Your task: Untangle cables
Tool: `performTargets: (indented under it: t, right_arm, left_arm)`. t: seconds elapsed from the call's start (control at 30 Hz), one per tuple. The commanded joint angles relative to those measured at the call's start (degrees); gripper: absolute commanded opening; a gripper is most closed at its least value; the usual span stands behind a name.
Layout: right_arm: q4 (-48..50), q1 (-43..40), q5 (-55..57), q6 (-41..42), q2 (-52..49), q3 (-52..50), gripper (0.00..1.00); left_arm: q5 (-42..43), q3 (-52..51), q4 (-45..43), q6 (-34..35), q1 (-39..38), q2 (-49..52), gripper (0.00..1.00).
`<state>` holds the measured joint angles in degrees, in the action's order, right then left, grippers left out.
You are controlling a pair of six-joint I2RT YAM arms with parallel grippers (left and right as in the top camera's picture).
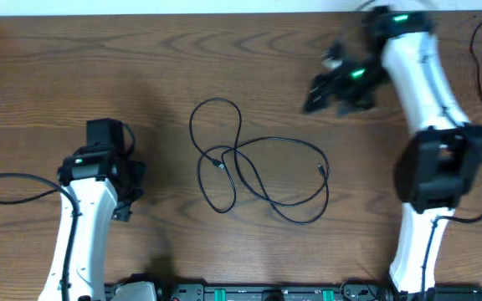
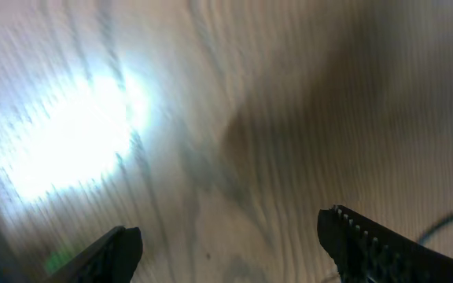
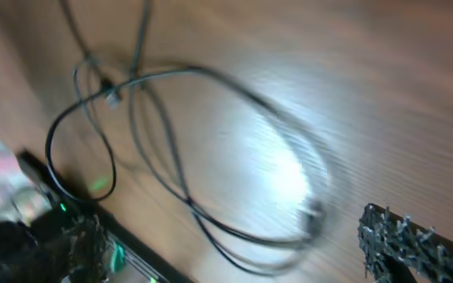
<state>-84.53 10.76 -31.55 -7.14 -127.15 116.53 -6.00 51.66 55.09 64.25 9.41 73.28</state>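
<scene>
my left gripper (image 2: 230, 236) fingers well apart, nothing between them, just bare table (image 1: 99, 67) under it, my right gripper (image 3: 230, 236) spread wide too, empty, up at the far right, black cable (image 1: 238, 155) in loose loops mid-table between my arms, neither hand touching it

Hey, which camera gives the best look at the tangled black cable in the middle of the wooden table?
The overhead view: the thin black looped cable is whole and sharp there. The right wrist view shows it closer, but blurred and cut off. The left wrist view shows at most a dark strand at its edge.
</scene>
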Motion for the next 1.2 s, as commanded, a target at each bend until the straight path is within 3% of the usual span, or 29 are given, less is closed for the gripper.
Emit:
performTargets:
  t: [0.0,0.1,0.27,0.47,0.73,0.9,1.03,1.17]
  right_arm:
    - [2.6,8.66,-1.77,-0.59,0.07,-1.62,0.99]
    - [9.18,15.45,1.84,1.36,0.07,-2.23,0.99]
    - [22.56,24.09,20.11,4.07,0.02,-5.64,0.99]
    - [26.93,29.44,18.69,2.38,0.02,-11.06,0.99]
    - [35.98,32.28,27.19,4.5,0.02,-18.36,0.99]
    - [36.06,32.98,26.38,4.0,0.0,-22.51,0.97]
    - [36.48,33.66,24.94,-2.25,0.0,-26.82,0.86]
    - [38.12,34.4,26.97,-3.26,-0.04,-30.56,0.5]
  left_arm:
    - [-2.23,-0.17,0.26,-0.74,3.5,-0.28,0.77]
    - [-2.25,-0.17,0.61,-0.74,5.7,-0.28,0.77]
    - [-2.4,-0.17,0.59,-0.74,6.71,-0.28,0.77]
    - [-2.89,-0.17,0.66,-2.25,6.71,-0.28,0.77]
    - [-2.89,-0.17,0.59,-2.54,6.71,-0.28,0.77]
    - [-2.89,-0.17,1.25,-2.93,6.71,-0.28,0.77]
    - [-2.89,-0.17,1.18,-2.89,6.71,-0.28,0.77]
    - [-2.89,-0.17,1.22,-2.91,6.71,-0.28,0.77]
